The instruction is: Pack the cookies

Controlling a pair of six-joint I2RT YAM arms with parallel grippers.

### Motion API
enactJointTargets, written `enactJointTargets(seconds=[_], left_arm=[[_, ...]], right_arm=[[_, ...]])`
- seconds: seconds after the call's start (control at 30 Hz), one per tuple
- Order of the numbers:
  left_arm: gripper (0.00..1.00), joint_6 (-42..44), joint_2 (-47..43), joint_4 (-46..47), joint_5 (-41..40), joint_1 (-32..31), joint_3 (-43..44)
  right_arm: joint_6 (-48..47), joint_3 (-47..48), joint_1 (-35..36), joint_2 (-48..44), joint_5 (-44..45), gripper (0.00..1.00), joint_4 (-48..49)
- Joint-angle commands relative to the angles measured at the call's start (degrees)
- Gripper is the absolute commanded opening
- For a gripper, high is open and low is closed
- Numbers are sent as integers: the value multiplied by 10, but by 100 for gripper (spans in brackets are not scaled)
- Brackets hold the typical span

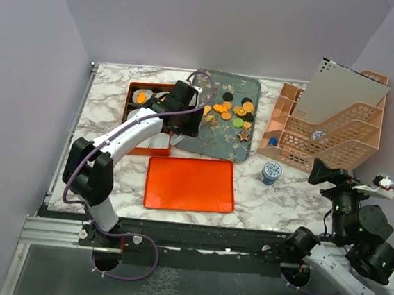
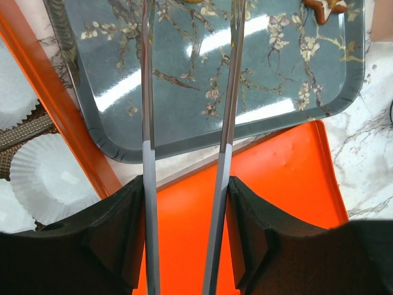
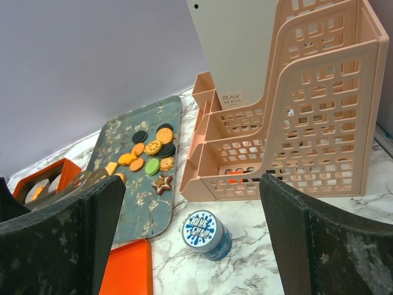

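Note:
The cookies (image 1: 234,112) lie on a blue-grey floral tray (image 1: 214,146): mostly orange discs, a few black, one green, and a brown star (image 1: 243,135). They also show in the right wrist view (image 3: 147,153). One orange cookie (image 1: 141,98) sits in a white paper liner in the orange box (image 1: 129,144). My left gripper (image 1: 186,115) is half open on metal tongs (image 2: 147,123) and hovers over the tray's left part. The tong tips run out of the left wrist view. My right gripper (image 1: 330,173) is open and empty, off to the right.
An orange lid (image 1: 190,184) lies flat in front of the tray. A small blue-and-white tin (image 1: 272,171) stands right of it. A pink file organizer (image 1: 324,132) with a white board fills the back right. White liners (image 2: 49,175) fill the box.

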Motion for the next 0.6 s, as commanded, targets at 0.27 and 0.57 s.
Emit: enactJointTargets(seconds=[0.27,0.57], left_arm=[[57,-20,37,16,-32,-27,-2],[57,-25,65,20,-54,-31,6]], right_arm=[[-2,-3,1,13,18,100,-14],[-2,-5,1,10,18,100,-13]])
